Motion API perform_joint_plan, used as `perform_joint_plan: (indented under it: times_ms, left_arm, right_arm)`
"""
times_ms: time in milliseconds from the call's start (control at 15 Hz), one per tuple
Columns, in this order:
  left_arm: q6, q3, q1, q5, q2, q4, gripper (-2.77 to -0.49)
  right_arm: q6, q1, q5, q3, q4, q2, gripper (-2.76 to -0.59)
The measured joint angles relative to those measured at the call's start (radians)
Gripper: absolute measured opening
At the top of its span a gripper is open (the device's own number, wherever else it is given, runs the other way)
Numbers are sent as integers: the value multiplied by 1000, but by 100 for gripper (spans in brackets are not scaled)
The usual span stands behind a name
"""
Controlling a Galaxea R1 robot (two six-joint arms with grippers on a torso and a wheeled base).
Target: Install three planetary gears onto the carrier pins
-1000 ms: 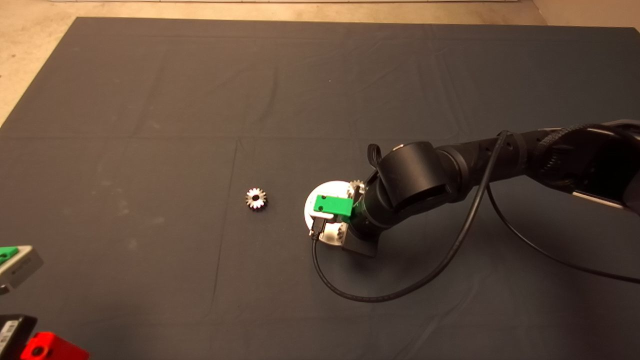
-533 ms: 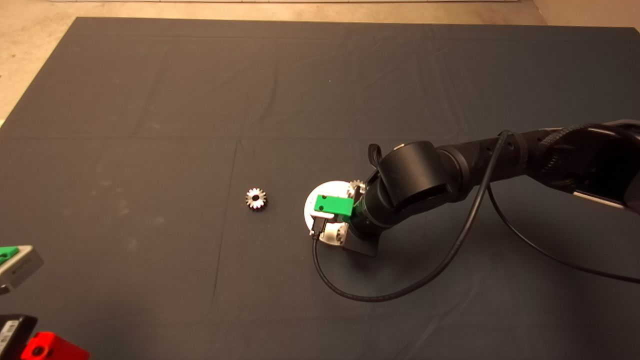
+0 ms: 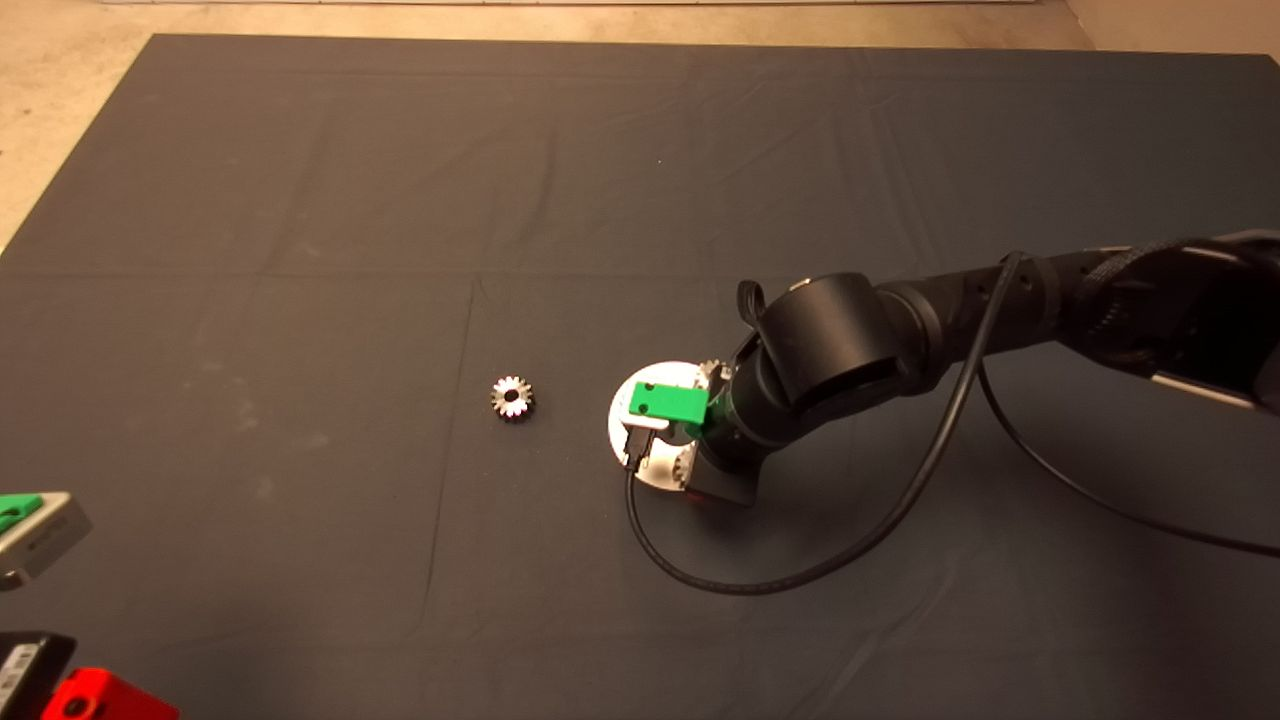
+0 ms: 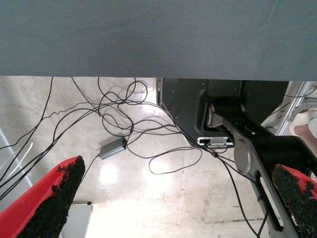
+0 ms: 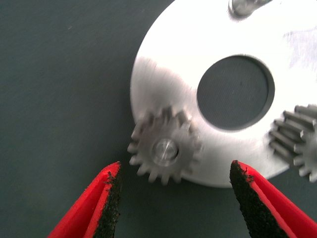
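left gripper (image 3: 30, 520) sits parked at your near-left mat edge, fingers apart. a loose gear (image 3: 512, 397) lies left of the disc (image 5: 163, 74). your right gripper (image 5: 171, 198) hovers spread over a pinned gear (image 5: 166, 148), between its fingers, untouched.

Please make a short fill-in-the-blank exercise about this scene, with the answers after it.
1. The right gripper hovers over the disc with its fingers ____.
2. ____ gears sit on pins of the disc.
3. The loose gear lies on the ____.
4. The left gripper waits at the picture's lower ____ edge.

Answers: open; Two; mat; left
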Motion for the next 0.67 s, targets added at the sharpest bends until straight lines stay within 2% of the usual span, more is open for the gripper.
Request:
perform_joint_plan:
  times_ms: [67,133,200,400,467,533,667]
  left_arm:
    - [0,0,0,0,1,0,-51]
    - [0,0,0,0,0,0,-51]
    - [0,0,0,0,1,0,-51]
    - [4,0,0,0,4,0,-51]
    - [8,0,0,0,7,0,-51]
    - [11,0,0,0,9,0,-51]
    - [18,0,0,0,13,0,-51]
  right_arm:
    - [32,27,-1,35,44,-6,-177]
    - [67,46,-2,73,70,-9,-170]
    - [141,68,-1,150,110,-10,-163]
    - [368,96,7,327,184,-16,-150]
    - [435,104,6,354,198,-29,-149]
    - [482,110,7,366,203,-50,-149]
    - [532,116,9,371,212,-145,-136]
